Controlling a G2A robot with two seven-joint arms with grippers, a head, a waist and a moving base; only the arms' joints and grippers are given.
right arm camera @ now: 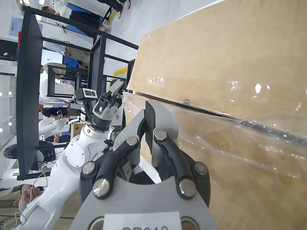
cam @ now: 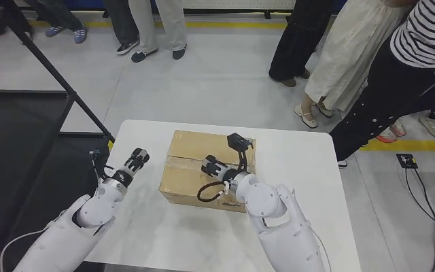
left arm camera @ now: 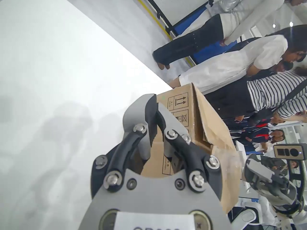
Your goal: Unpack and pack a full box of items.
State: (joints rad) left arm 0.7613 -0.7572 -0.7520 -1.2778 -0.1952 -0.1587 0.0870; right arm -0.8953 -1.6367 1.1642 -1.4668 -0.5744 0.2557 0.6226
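Left gripper [cam: 138, 158]: above table [cam: 170, 231], just left of box [cam: 178, 182]; fingers pressed together, nothing between them. Box: cardboard, mid-table, flaps closed, clear tape [right arm camera: 239, 130] along top seam. Right gripper [cam: 209, 165]: over box top, beside seam, pointing left; fingers pressed together, empty.

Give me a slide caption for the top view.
Closed cardboard box on a white table; right tool shut over its top seam, left tool shut beside one end.
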